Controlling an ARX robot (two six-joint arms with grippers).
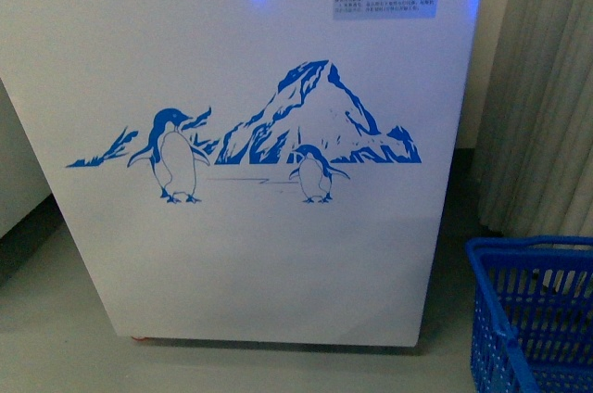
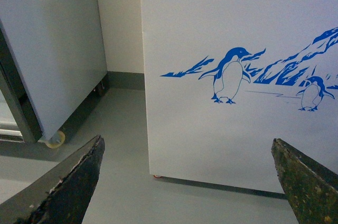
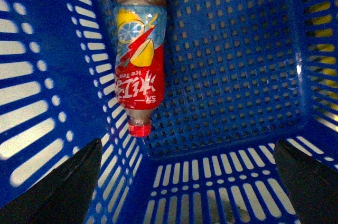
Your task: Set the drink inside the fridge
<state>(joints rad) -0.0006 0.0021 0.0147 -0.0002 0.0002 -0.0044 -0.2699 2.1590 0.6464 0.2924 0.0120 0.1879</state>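
Right hand (image 3: 186,150) nearer: fingers apart over basket (image 3: 237,49); bottle (image 3: 140,71) lies flat, cap toward hand, long axis across the closing line.

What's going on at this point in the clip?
The right gripper hangs over a blue basket, jaws wide open. An iced tea bottle lies inside it, not yet grasped. The left gripper, also open and empty, faces the penguin-decorated front of the fridge.

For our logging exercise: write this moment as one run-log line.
phase: pre-grasp | right end effector: open, over iced tea bottle lying in blue basket | left end effector: open, facing fridge
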